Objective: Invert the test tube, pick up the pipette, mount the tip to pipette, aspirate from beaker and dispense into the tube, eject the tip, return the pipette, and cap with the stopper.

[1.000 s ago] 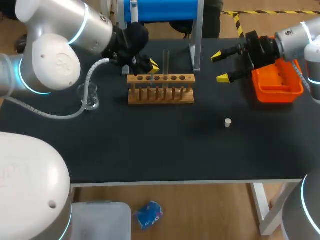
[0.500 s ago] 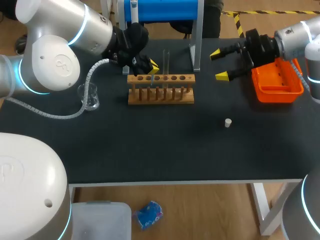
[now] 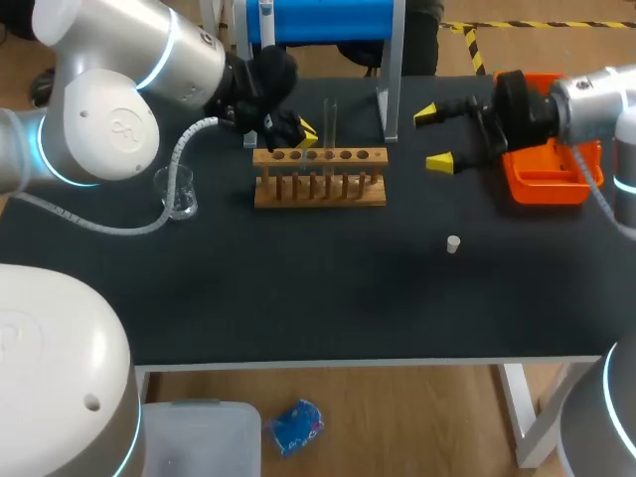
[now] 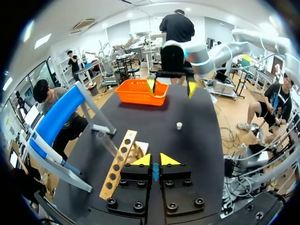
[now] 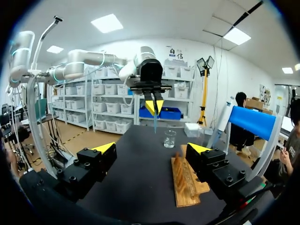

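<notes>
The left tool [image 4: 155,161] is pressed together, its yellow tips pinching a thin blue piece [image 4: 155,171]. Whether this is the pipette or only its tip I cannot tell. From the right wrist view the piece hangs straight down from those tips. This tool hovers at 11 o'clock of the wooden rack [image 3: 318,181], just behind its left end. The right tool [image 3: 433,137] is spread wide, holding and touching nothing. It is at 2 o'clock of the rack, with its tips pointing toward the rack.

The test tube [image 3: 330,121] stands in one of the rack's middle holes.

Over the last second the right arm's tool has risen, and it now comes in nearly level from 3 o'clock. More of the orange tray [image 3: 552,179] shows behind it. Its tips have crept slightly toward the rack. The left tool, rack, tube, beaker and stopper have not shifted.

The rack sits near the far edge of the surface [image 3: 298,298], with the beaker [image 3: 177,192] at its 9 o'clock. The leg of a blue-topped stand [image 3: 390,94] is between the tube and the right tool. The tray lies by the right edge. The white stopper [image 3: 453,243] lies at 4 o'clock of the rack, well apart from it, from the tray and from the near edge.
</notes>
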